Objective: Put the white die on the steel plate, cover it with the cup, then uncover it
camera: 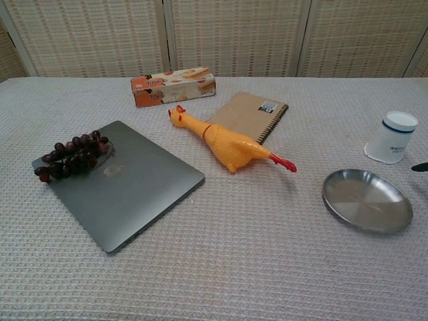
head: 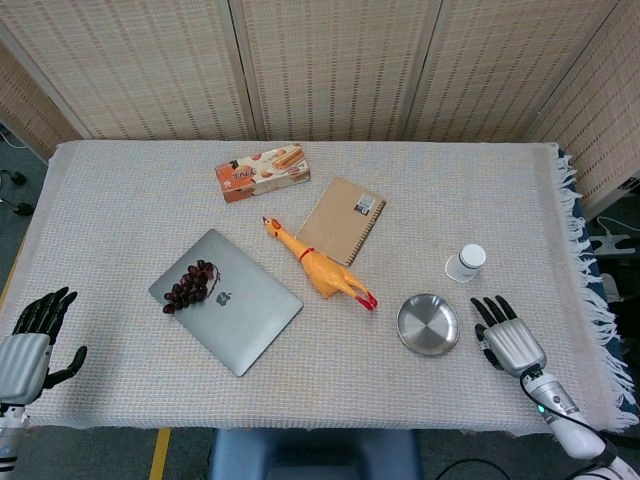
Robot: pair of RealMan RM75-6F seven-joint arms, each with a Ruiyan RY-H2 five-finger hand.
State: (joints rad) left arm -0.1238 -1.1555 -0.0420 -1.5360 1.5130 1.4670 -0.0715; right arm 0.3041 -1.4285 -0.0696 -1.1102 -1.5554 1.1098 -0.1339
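Observation:
The steel plate (head: 428, 324) (camera: 367, 200) lies bare near the table's front right. Behind it stands the white cup (head: 465, 263) (camera: 391, 137), upside down, with a blue band. No white die shows in either view. My right hand (head: 506, 340) rests just right of the plate, fingers spread and nothing in it; only a dark fingertip (camera: 419, 167) reaches into the chest view. My left hand (head: 28, 338) hovers at the front left corner, fingers apart, holding nothing.
A grey laptop (head: 226, 300) with a bunch of dark grapes (head: 189, 286) on it lies at left centre. A yellow rubber chicken (head: 318, 268), a brown spiral notebook (head: 342, 220) and a snack box (head: 262, 172) sit mid-table. The table's fringed edge (head: 584, 260) runs down the right side.

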